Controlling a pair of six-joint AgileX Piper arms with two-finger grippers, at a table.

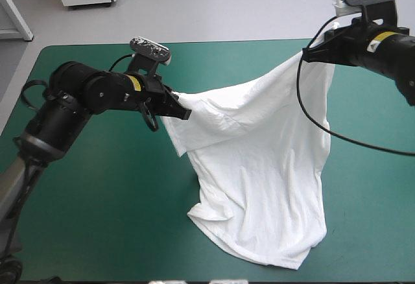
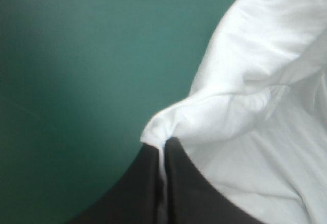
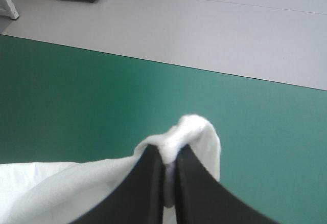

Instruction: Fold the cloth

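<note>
White short-sleeved T-shirt is hanging stretched between both grippers above the teal-green desk, its lower end trailing on the cover near the front edge. Black fingers of the left gripper are clamping one bunched edge; those of the right gripper are pinching another.

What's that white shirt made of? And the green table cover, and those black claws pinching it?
The T-shirt: soft, thin, matt fabric, likely cotton knit; it drapes and creases where it hangs. The teal-green cover: smooth and matt, with no visible weave; cloth or rubbery mat, hard to tell. The fingers: black, smooth, dull sheen; probably plastic or rubber.
</note>
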